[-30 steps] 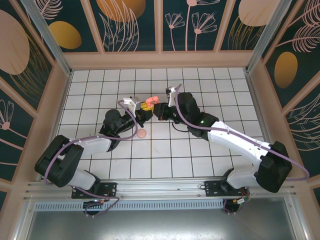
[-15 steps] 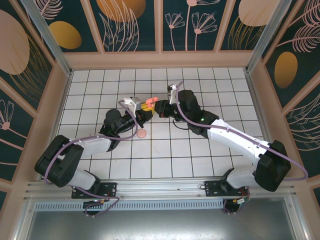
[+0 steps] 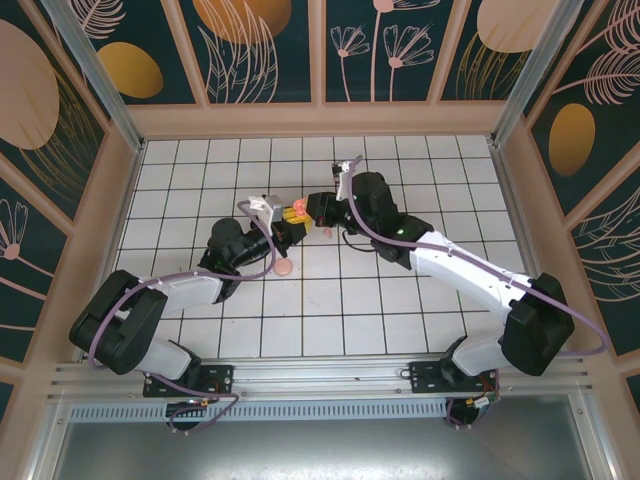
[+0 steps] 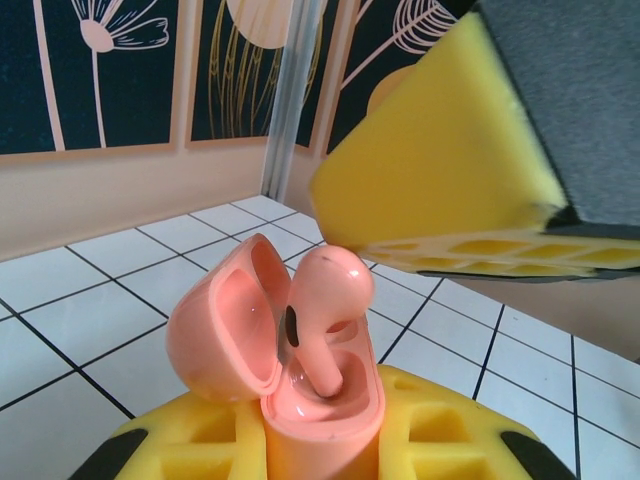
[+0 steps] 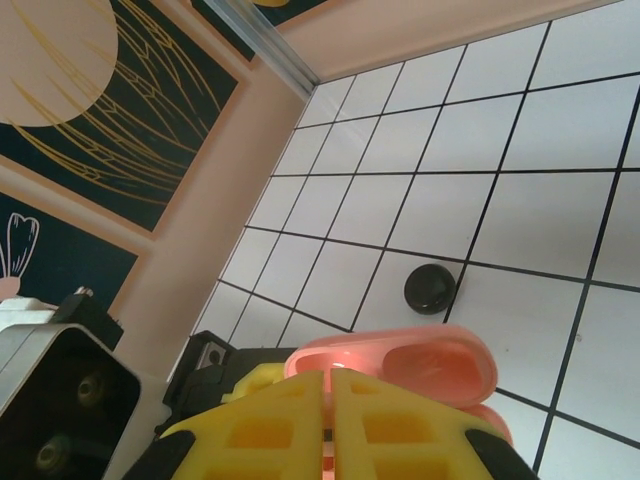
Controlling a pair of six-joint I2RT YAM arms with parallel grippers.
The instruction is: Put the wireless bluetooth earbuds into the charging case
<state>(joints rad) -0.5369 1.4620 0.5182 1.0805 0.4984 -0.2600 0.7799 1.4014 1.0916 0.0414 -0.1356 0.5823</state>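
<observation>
From above, the two arms meet over the middle of the white-tiled counter (image 3: 400,300). The left pincer (image 3: 288,217) reaches in from the left and the right pincer (image 3: 318,211) from the right, their tips nearly touching. The coral-pink charging case (image 3: 298,208) sits between them, raised off the tiles. A small pinkish disc (image 3: 284,267) lies on the counter just on the near side of the left pincer, apart from it. In the left wrist view, the left pincer is clamped on the lower body of the charging case, with yellow pads (image 4: 185,445) on either side of it. The case stands upright with its lid (image 4: 225,330) swung open to the left. One coral-pink earbud (image 4: 325,295) stands in the case's well, stem down and bulb up, leaning slightly toward the lid. A yellow foam block (image 4: 430,170) of the right pincer hangs just above and to the right of the earbud; whether the two touch is hard to judge from this angle. In the right wrist view, the right pincer's two yellow fingertips (image 5: 260,430) are pressed together with only a hairline seam between them. Just beyond them shows the coral rim of the open case. Farther off, a small black round object (image 5: 430,288) rests on a grid line of the counter.
</observation>
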